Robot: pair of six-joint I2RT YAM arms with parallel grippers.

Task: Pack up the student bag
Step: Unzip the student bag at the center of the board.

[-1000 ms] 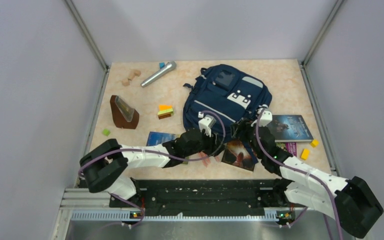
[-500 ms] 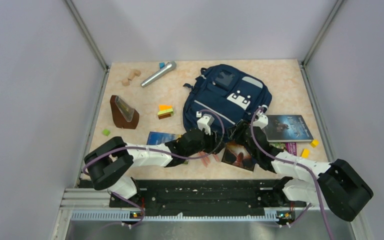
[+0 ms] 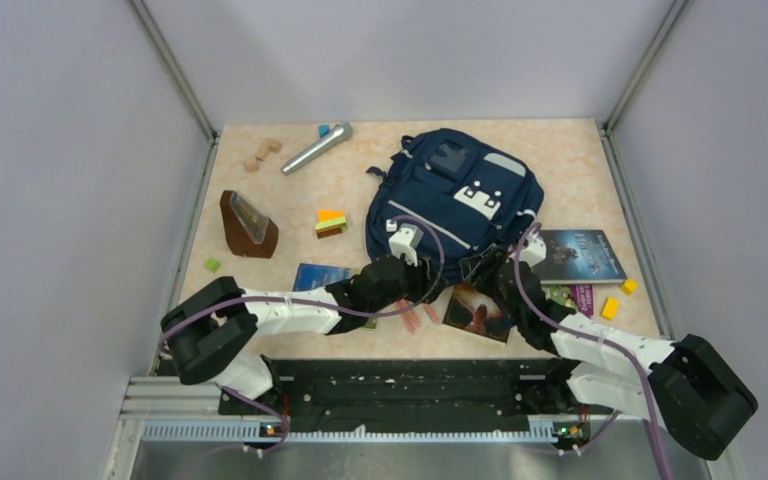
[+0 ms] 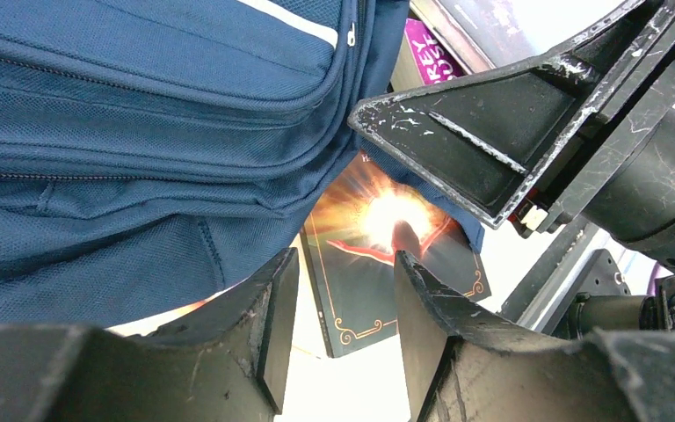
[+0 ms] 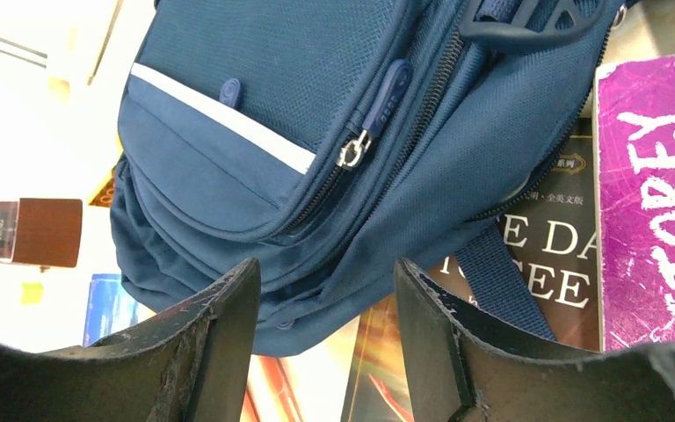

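Left gripper (image 4: 343,264), jaws parted and holding nothing, hovered at the lower edge of the student bag (image 3: 450,200). This lay flat, front pocket up, just right of centre in the overhead view, its near edge lying over a book with a glowing orange cover (image 4: 378,220). Right gripper (image 5: 325,272), likewise parted and empty, faced the same edge from the right, with a silver zipper pull (image 5: 349,154) in the upper middle of its wrist view and a purple book (image 5: 659,202) at far right. The zipper along the bag's lower right edge appeared open. The step in hand was judged to be opening the bag. The next move would call for one gripper to pinch a zipper pull while the other steadied the fabric, before any loose item went in.
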